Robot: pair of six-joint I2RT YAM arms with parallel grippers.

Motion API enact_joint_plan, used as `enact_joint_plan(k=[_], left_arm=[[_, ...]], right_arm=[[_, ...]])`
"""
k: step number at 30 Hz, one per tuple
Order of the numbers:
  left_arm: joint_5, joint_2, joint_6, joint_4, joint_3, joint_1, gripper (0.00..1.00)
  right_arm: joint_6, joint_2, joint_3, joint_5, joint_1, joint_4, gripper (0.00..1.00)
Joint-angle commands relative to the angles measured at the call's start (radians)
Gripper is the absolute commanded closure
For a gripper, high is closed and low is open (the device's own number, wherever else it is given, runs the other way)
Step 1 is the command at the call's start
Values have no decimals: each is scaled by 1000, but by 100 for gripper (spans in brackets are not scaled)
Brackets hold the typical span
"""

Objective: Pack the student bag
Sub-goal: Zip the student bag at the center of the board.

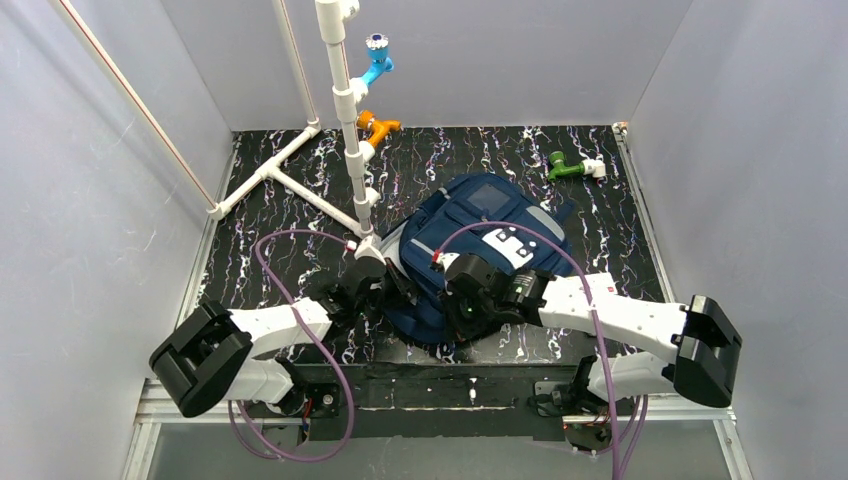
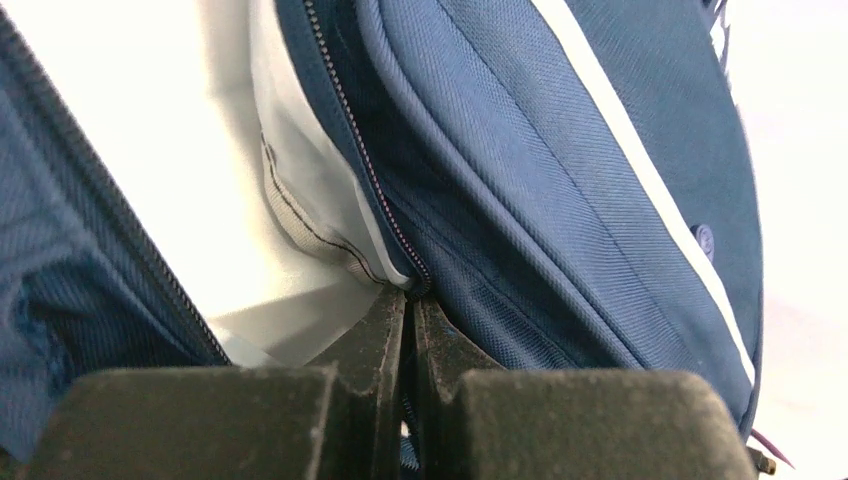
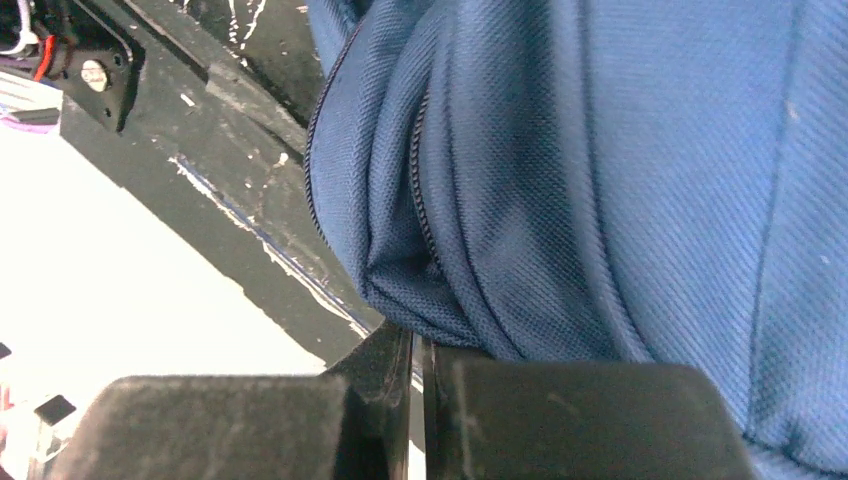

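On the black marbled table, near the middle and close to the front edge, lies the student bag, a navy backpack on its back with the front pockets and white dotted patch facing up. Both arms reach in at its near end. A white pipe stand rises just to its left, and a green fitting lies well apart at the far right.

From its wrist view, the left pincer is fully closed, its tips meeting right on the zip line where the blue shell joins the light grey lining. A sliver of blue shows between the fingers lower down, so it appears to have nipped the edge of the opening. The right pincer is also closed tight. A puckered fold of the bag's rim runs down into its tips, and it looks pinched there, though how much cloth is caught is hard to tell.

The bag should handle as soft, limp cloth: light while unpacked, with no stiffness of its own, so it will sag and fold wherever it is not held. The woven fabric is not slippery, but a thin pinch could slide off under a pull. The best holds are likely the corded seams and the zip tape on either side of the mouth. They are thicker than the panels and let the two arms spread the opening.
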Motion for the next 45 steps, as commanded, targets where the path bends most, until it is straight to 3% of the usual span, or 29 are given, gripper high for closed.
enact_joint_plan(k=[1, 3, 6, 11, 13, 18, 23, 28, 34, 38, 42, 45], left_arm=[[-72, -73, -24, 152, 26, -63, 100], [-95, -135, 2, 139, 0, -54, 100], [-68, -240, 37, 80, -16, -9, 77], [-76, -389, 121, -278, 59, 32, 29], [-80, -437, 164, -374, 92, 39, 23], [-65, -540, 292, -529, 142, 41, 23], [102, -679, 358, -412, 100, 42, 29], [228, -619, 507, -395, 131, -3, 32], [28, -575, 704, -416, 154, -246, 35], [-177, -552, 807, -475, 146, -395, 36], [-353, -482, 826, -514, 155, -503, 33], [-444, -399, 827, -515, 176, -558, 37]], right_arm=[[36, 32, 74, -113, 26, 121, 99], [31, 23, 59, -108, 26, 121, 99], [21, -24, 8, -38, 24, 100, 99], [24, -73, -60, -25, 4, 126, 99], [22, -73, -58, -28, -2, 128, 99], [33, -55, -9, -65, -17, 135, 99], [95, -32, 18, -165, -65, 176, 99], [245, 20, 43, -277, -137, 246, 99], [414, 119, 94, -320, -193, 202, 99], [544, 118, 61, -333, -219, 210, 99], [660, 100, 11, -320, -243, 199, 99], [734, 90, -21, -324, -252, 222, 99]])
